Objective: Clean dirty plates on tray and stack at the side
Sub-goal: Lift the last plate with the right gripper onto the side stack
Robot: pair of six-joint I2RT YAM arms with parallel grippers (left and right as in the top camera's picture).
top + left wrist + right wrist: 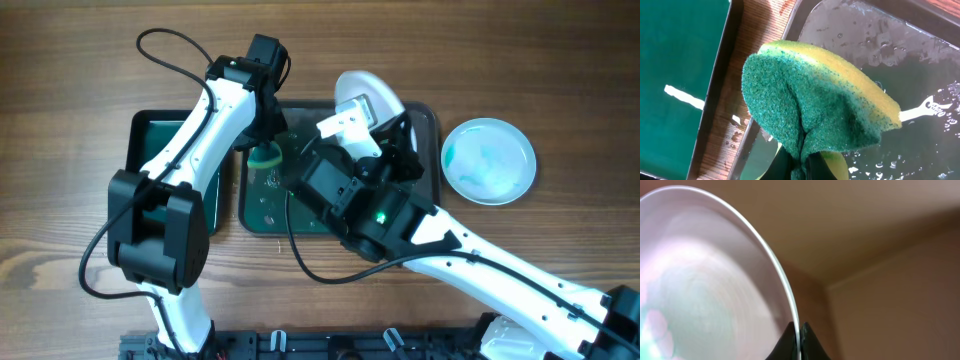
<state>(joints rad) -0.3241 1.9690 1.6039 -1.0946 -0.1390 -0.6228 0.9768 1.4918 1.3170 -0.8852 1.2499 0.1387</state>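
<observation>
Overhead: the right gripper [372, 128] grips the held plate [365, 98] tilted on edge above the far edge of the tray [425, 190]. The smeared plate [488, 160] lies flat near the right edge of the table [80, 60]. The left gripper [266, 140] hangs over the tray's left end.

Left wrist: the left gripper is clamped on the folded sponge [810, 110], pinching it by its middle. A hard scrub could twist the sponge loose onto the wet tray floor (water beads everywhere).

Right wrist: the fingertips [789, 341] pinch just the thin rim of the held plate, which shows a faint teal smear at lower left. Sponge pressure on its face could lever it out, and it would drop.
</observation>
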